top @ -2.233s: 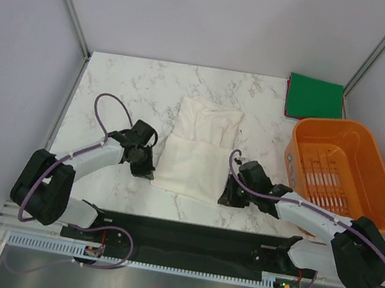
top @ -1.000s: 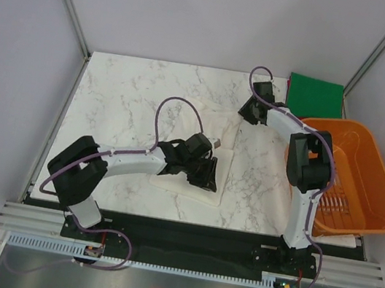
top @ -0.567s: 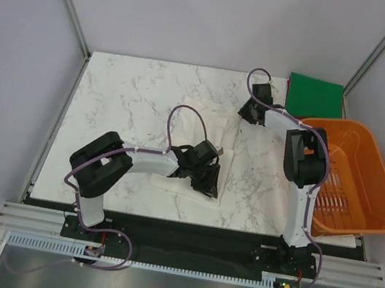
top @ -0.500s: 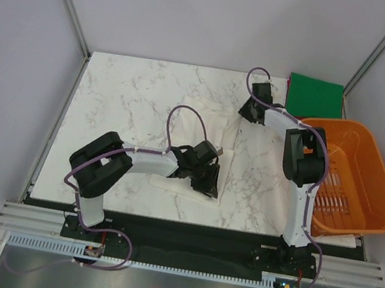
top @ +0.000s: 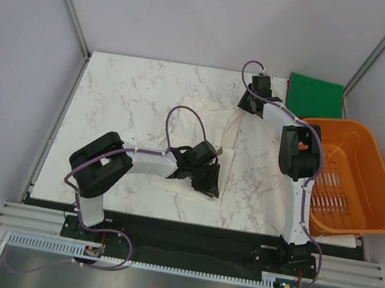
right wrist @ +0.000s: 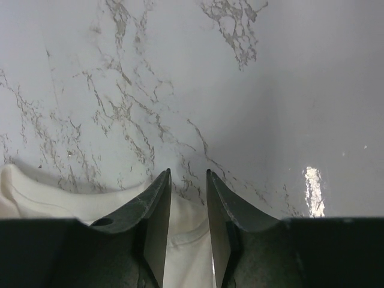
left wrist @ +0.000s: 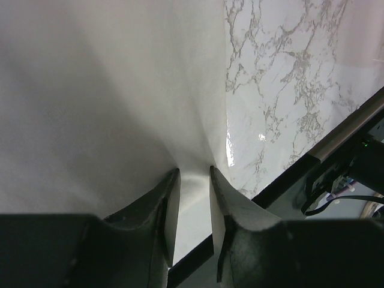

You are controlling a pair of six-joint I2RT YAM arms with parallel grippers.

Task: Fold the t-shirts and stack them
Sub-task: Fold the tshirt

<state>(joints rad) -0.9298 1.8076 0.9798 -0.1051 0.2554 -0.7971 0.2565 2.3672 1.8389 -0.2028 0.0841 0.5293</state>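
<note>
The white t-shirt (top: 203, 118) lies partly folded at mid-table; no print shows. My left gripper (top: 208, 184) has reached across to its near right corner, and in the left wrist view the left gripper (left wrist: 193, 170) is slightly open over the white cloth (left wrist: 108, 90), which puckers at the fingertips. My right gripper (top: 249, 102) is stretched out to the shirt's far right corner. In the right wrist view the right gripper (right wrist: 188, 173) is slightly open over a hemmed edge of the shirt (right wrist: 42, 191). The dark green t-shirt (top: 315, 96) lies folded square at the back right.
An orange slatted basket (top: 332, 125) stands at the right edge, just beside the right arm. Bare marble table (top: 126, 96) stretches to the left of the shirt. The black base rail (left wrist: 336, 129) runs along the near edge, close to the left gripper.
Both grippers left the shirt's near corners. The left crossed to the near right corner. The right moved to the far right and crept further back in the last second.
</note>
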